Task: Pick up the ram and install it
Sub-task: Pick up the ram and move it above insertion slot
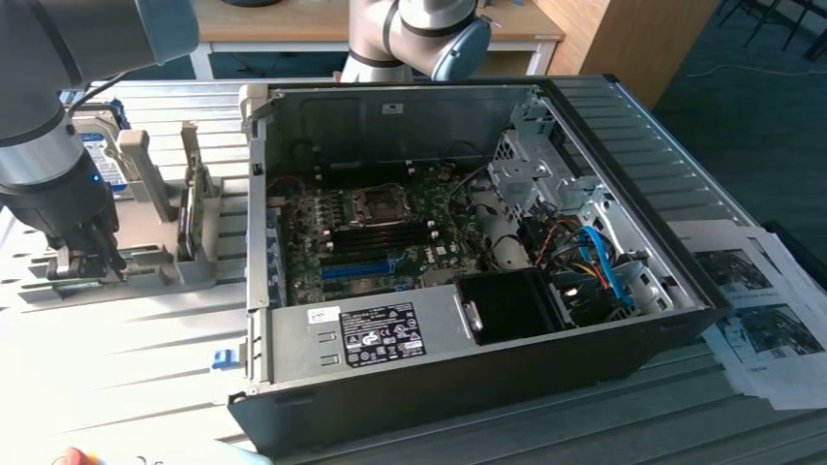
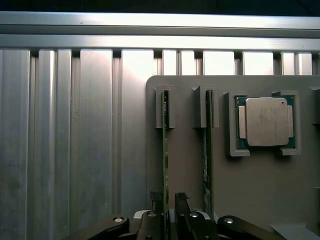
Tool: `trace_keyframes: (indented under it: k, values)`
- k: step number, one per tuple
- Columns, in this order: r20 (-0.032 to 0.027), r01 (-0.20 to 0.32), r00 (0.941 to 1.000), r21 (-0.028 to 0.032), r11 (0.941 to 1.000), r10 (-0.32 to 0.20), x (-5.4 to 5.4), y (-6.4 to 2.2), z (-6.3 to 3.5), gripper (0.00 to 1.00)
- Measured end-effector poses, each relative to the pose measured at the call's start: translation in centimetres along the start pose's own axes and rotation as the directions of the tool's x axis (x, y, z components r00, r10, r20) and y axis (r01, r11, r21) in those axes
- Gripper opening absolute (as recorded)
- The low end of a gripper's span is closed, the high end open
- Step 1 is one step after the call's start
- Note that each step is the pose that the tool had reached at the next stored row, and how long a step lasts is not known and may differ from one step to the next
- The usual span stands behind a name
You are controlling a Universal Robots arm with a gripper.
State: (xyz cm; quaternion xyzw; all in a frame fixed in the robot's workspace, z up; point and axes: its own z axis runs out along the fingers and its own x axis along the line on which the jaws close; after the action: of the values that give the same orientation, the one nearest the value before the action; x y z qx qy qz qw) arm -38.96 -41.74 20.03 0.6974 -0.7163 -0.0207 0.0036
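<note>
Gripper (image 2: 167, 199) is down low over the grey holder (image 2: 250, 190), jaws part open with one finger on each side of the ram (image 2: 165, 145), not pinching it. The ram's standing on edge in the holder's slot, just beside a second stick (image 2: 206, 160).
</note>
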Motion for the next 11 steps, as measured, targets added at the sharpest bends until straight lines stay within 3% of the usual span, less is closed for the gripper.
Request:
trace_keyframes:
  k: [11]
  values:
    - [-0.0002,0.000,1.0000,-0.0002,1.0000,0.000,0.00,0.00,-0.01,0.24]
